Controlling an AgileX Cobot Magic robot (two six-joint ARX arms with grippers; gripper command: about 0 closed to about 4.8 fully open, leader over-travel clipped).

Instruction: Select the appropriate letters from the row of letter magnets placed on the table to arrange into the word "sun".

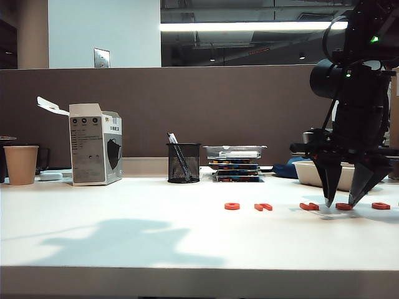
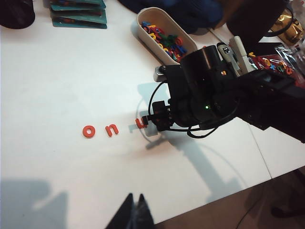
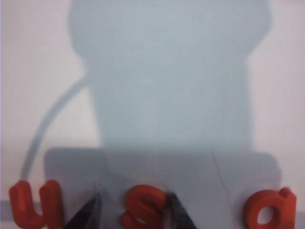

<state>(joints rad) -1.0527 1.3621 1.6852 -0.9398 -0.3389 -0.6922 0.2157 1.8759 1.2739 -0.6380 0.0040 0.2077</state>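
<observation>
The row of letter magnets lies on the white table: o, n, u, s and one more orange-red letter. My right gripper points down at the table, open, with its fingers on either side of the s. In its wrist view the u lies beyond one finger and the last letter beyond the other. My left gripper is shut and empty, hovering near the table's front edge, well short of the o, n and u.
A white tray of coloured letters stands behind the row, near the right arm. Farther back are a stack of flat boxes, a mesh pen cup, a mask box and a paper cup.
</observation>
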